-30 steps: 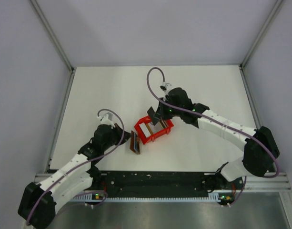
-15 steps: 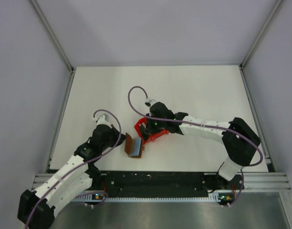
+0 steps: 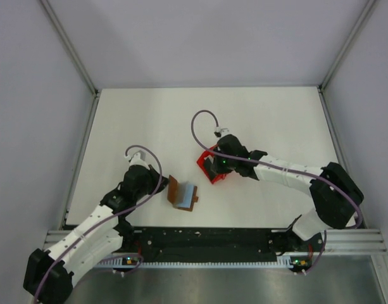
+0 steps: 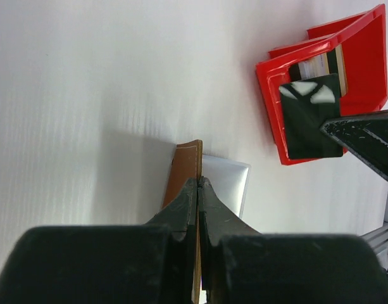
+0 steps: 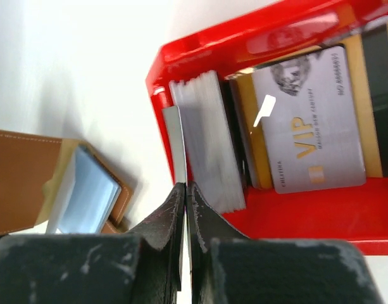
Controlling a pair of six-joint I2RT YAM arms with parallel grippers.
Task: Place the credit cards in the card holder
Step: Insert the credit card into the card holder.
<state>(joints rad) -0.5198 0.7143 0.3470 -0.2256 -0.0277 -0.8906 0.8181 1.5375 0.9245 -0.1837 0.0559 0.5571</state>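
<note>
The card holder (image 3: 184,195) lies open on the table, brown outside (image 4: 184,163) with a grey pocket (image 4: 226,180). My left gripper (image 4: 199,183) is shut on its upright brown flap, seen from above (image 3: 164,189) at the holder's left edge. My right gripper (image 5: 186,187) is shut on one dark credit card (image 4: 311,117), which shows edge-on (image 5: 175,142) at the near wall of the red bin (image 5: 200,54). More credit cards stand in that bin: a pale stack (image 5: 209,136), tan-gold ones, and a silver VIP card (image 5: 307,120). From above, the right gripper (image 3: 212,170) covers the bin.
The red bin (image 3: 202,159) stands right of the card holder (image 5: 29,180), a short gap between them. White table surface lies all round, with grey walls behind and at both sides. The arm bases and a black rail run along the near edge.
My right gripper swung left toward the card holder with its card, then came back over the red bin, which shifted. The card holder has opened wider and now lies flatter.
</note>
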